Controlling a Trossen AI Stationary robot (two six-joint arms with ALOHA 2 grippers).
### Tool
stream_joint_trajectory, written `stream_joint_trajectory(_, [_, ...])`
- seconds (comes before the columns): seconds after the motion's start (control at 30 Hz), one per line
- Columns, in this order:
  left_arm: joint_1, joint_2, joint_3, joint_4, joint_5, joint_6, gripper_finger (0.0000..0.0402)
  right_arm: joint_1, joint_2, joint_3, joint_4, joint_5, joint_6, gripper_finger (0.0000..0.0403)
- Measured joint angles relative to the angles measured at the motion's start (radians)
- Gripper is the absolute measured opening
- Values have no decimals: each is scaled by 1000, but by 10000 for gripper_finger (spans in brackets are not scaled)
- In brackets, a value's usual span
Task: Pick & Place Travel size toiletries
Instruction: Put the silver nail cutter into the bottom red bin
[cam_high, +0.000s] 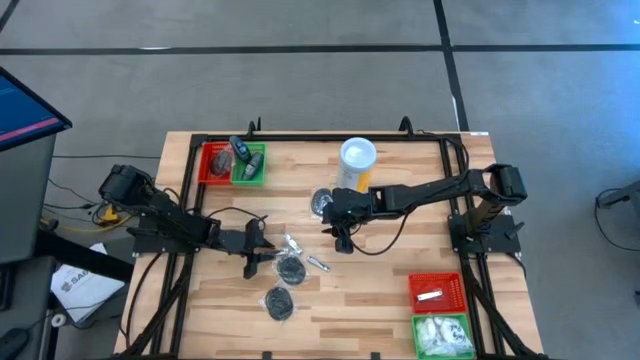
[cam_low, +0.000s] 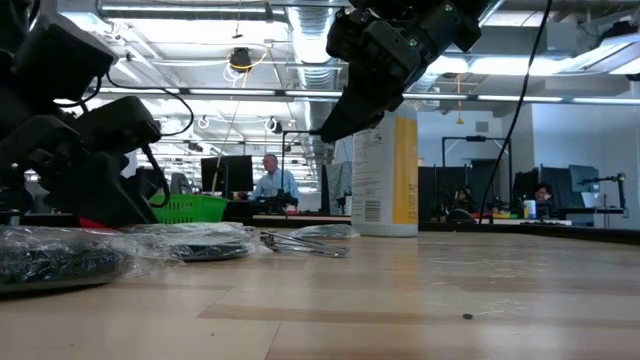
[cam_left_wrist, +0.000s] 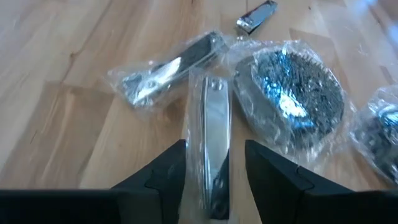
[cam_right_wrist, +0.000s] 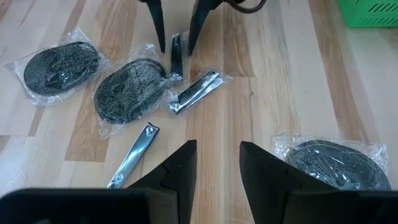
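**Left gripper straddling a nail clipper at table centre**

The left gripper (cam_high: 256, 262) is low over the wooden table (cam_high: 380, 290), left of centre. In the left wrist view its two dark fingers (cam_left_wrist: 163, 171) stand apart on either side of a silvery nail clipper (cam_left_wrist: 214, 143); whether the pads touch the clipper cannot be told.

Just beyond that clipper lie a wrapped nail clipper (cam_left_wrist: 165, 68), a bare nail clipper (cam_left_wrist: 256, 15) and a dark round puck in clear wrap (cam_left_wrist: 292, 93). A second wrapped puck (cam_high: 279, 302) lies nearer the front edge of the table. A third wrapped puck (cam_right_wrist: 333, 163) lies near the yellow canister with white lid (cam_high: 356, 163).

The right gripper (cam_high: 343, 238) hangs above the table near its centre, close to the canister. Its fingers (cam_right_wrist: 177, 168) are partly open and hold nothing.

A red bin (cam_high: 213, 165) and a green bin (cam_high: 250, 165) at the rear left hold small items. A red bin (cam_high: 437, 292) at the front right holds a white packet; the green bin (cam_high: 443, 335) beside it holds white packets.
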Motion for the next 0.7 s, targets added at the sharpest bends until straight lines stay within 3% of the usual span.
stream_joint_trajectory(0.4, [-60,142,49,17,-142,29,150,0,0,0,-2,0,0,112])
stream_joint_trajectory(0.7, [-79,143,48,7,-182,34,108,0,0,0,-4,0,0,112])
